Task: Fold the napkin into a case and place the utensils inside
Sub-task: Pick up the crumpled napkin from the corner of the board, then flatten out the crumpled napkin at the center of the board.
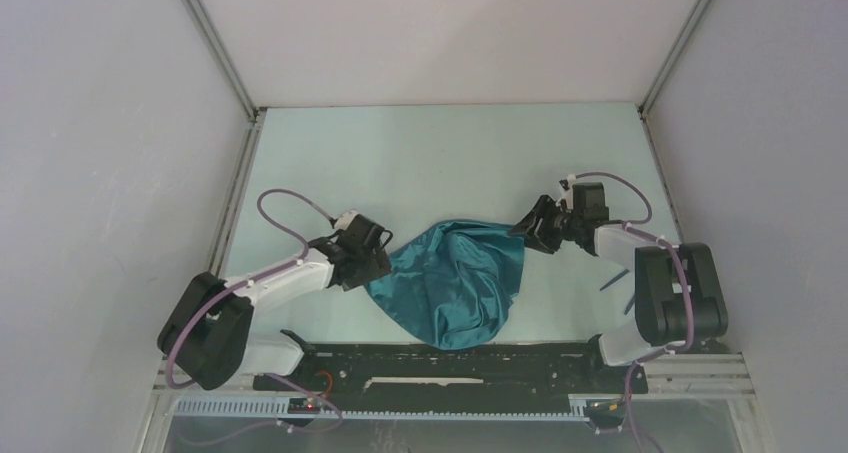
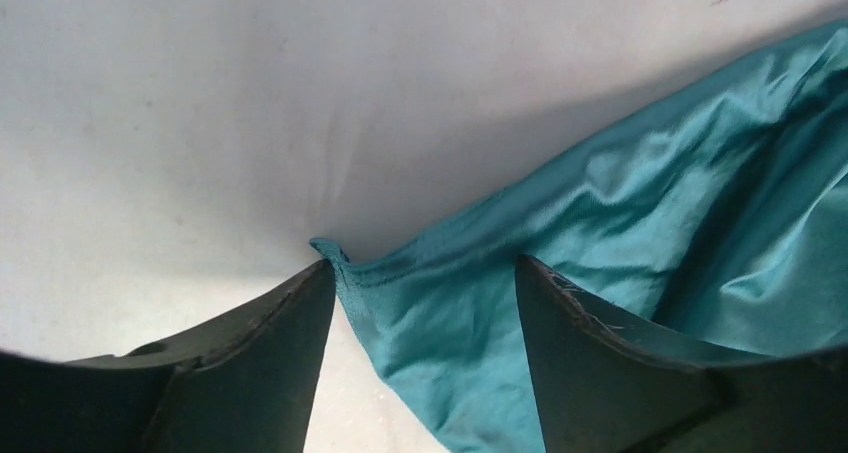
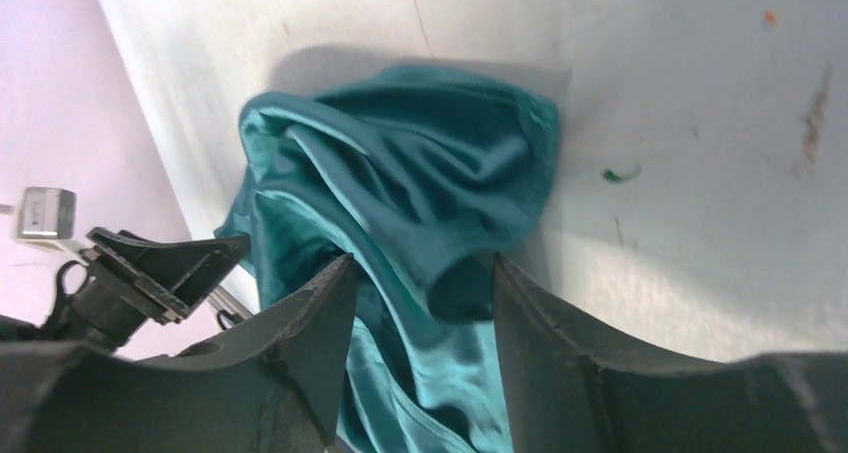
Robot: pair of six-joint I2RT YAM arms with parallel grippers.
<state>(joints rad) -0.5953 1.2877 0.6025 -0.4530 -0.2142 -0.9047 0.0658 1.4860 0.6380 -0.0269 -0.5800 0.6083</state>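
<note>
One shiny teal napkin (image 1: 455, 283) lies crumpled into deep, glossy folds.

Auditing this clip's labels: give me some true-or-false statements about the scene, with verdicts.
1. The napkin lies bunched between the left gripper and right gripper. True.
2. The napkin is folded into a flat strip. False: it is a loose heap.
3. The left gripper straddles a napkin corner, jaws apart. True.
4. The utensils lie on the napkin. False: they lie on the table, to its right.
5. The right gripper is shut on nothing. False: jaws apart, cloth between.
</note>
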